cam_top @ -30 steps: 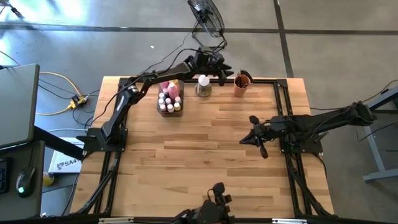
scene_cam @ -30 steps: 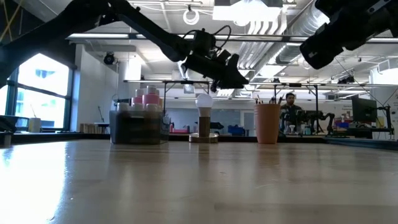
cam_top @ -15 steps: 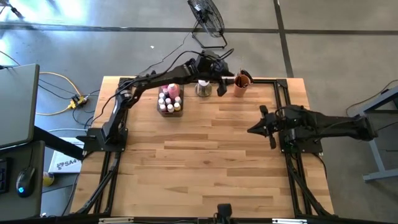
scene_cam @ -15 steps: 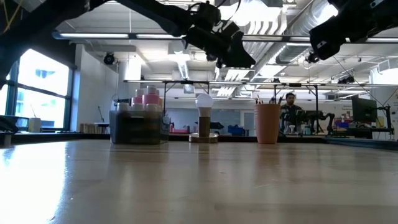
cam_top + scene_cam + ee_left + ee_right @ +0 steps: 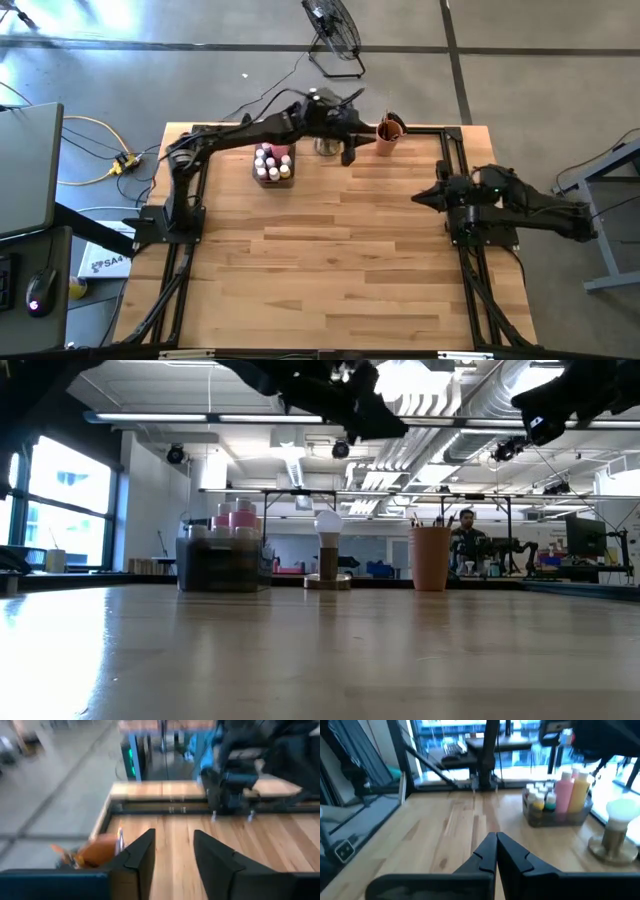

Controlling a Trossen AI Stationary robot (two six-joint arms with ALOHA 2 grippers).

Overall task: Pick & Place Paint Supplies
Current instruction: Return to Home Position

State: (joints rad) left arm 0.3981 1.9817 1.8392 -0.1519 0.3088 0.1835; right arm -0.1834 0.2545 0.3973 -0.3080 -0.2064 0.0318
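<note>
1. The left gripper (image 5: 348, 150) is hanging high above the far edge of the table (image 5: 330, 250), over the gap between the white ball (image 5: 328, 523) and the orange cup (image 5: 388, 135). Its two fingers (image 5: 142, 855) are standing well apart, with bare tabletop showing between them and nothing in their grasp.
2. The left arm is reaching from its base at the left of the table along the far edge, crossing above the grey tray (image 5: 215, 568).
3. The right gripper (image 5: 425, 197) is hovering at the right side of the table, near its own base and pointing left. Its fingers (image 5: 482, 857) are pressing together tip to tip and are holding nothing.
4. The paintbrushes (image 5: 392, 122) are standing upright in the orange cup at the far right of the table, with their tips rising above its rim.
5. The paint bottles are sitting in the grey tray at the far left of centre. The pink bottle (image 5: 564, 790) and the yellow bottle (image 5: 579, 790) are standing side by side and are touching. The small white-capped bottles (image 5: 538, 800) are clustering beside them.
6. The white ball is resting on its metal base (image 5: 612, 847) between the tray and the cup, apart from both.
7. A person (image 5: 467, 522) is standing in the room far behind the table, showing just right of the cup in the low view.
</note>
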